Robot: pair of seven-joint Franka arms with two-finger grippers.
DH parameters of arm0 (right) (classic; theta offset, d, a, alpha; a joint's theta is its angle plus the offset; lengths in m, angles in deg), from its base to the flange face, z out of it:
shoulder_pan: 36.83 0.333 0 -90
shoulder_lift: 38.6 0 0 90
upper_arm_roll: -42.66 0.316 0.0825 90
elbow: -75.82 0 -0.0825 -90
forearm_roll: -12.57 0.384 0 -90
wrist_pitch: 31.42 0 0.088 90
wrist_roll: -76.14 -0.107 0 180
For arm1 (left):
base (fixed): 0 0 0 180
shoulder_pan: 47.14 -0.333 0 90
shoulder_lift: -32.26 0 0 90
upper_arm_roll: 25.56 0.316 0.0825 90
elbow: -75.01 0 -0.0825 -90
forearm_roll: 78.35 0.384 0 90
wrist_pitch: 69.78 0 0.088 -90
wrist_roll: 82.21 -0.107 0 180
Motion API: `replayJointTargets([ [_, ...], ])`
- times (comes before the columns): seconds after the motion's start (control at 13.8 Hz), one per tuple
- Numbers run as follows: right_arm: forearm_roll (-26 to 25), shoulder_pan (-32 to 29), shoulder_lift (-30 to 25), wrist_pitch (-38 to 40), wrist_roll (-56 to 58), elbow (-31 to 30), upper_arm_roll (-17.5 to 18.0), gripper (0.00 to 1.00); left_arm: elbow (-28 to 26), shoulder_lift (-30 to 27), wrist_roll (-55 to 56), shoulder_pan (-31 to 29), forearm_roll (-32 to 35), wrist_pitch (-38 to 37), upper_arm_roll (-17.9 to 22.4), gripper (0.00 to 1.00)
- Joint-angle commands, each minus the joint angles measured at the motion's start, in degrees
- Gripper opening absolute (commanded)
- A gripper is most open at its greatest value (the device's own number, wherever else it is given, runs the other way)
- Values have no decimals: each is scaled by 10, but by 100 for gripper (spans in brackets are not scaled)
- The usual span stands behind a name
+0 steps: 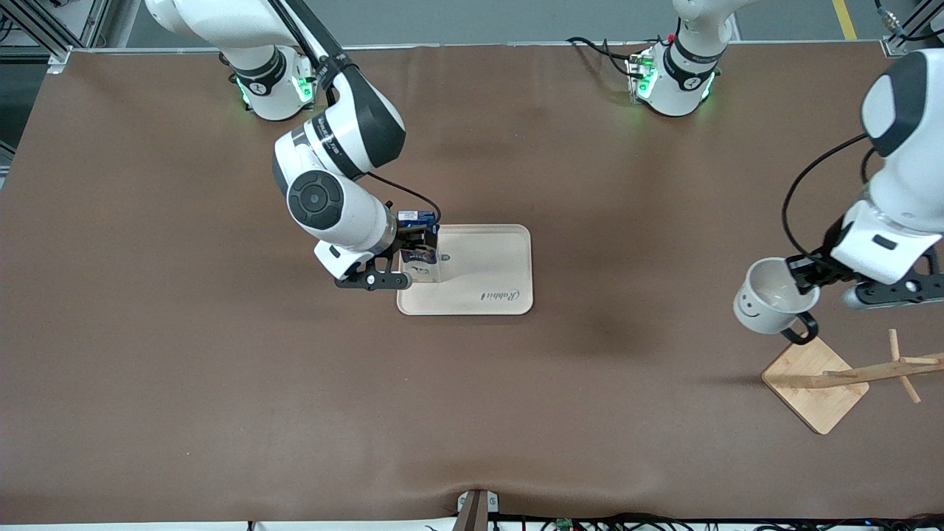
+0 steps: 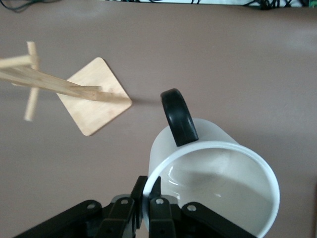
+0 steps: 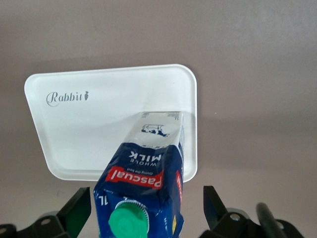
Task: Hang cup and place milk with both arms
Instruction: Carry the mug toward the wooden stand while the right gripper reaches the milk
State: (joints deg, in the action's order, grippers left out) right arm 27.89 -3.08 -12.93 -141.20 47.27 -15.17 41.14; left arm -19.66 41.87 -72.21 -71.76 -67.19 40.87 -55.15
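The milk [image 1: 418, 254], a dark blue carton with a green cap, stands on the white tray [image 1: 487, 273] at the tray's edge toward the right arm's end. My right gripper [image 1: 414, 252] is open around it, with a gap on each side between finger and carton [image 3: 143, 183]. My left gripper [image 1: 804, 278] is shut on the rim of the white cup [image 1: 767, 299]. It holds the cup tilted in the air beside the wooden stand [image 1: 815, 383], black handle [image 1: 802, 330] pointing down. In the left wrist view the fingers [image 2: 157, 191] pinch the cup's rim [image 2: 223, 183].
The wooden stand has a square base [image 2: 94, 96] and a pole with pegs [image 1: 885, 369], at the left arm's end of the table. The tray carries the word Rabbit [image 3: 67, 97]. Brown table cover lies all round.
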Motion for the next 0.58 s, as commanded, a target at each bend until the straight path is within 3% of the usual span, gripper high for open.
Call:
replayJointTargets([
  [0.0,8,23,6,6,-14,2,-9,100,-24,-26,-60,-38,-30,11,-3,0],
  [0.22,-5,41,18,7,-14,-1,-10,100,-24,-29,-80,-70,-32,12,-3,0],
  [0.36,-28,43,18,6,-15,-18,-10,100,-19,-24,-88,-105,-98,26,-2,0],
  [0.43,-34,41,17,7,-12,-24,-9,64,-19,-23,-100,-116,-118,32,-2,0],
  [0.51,-33,38,17,9,-15,-23,-9,12,-19,-21,-103,-118,-119,38,0,0],
])
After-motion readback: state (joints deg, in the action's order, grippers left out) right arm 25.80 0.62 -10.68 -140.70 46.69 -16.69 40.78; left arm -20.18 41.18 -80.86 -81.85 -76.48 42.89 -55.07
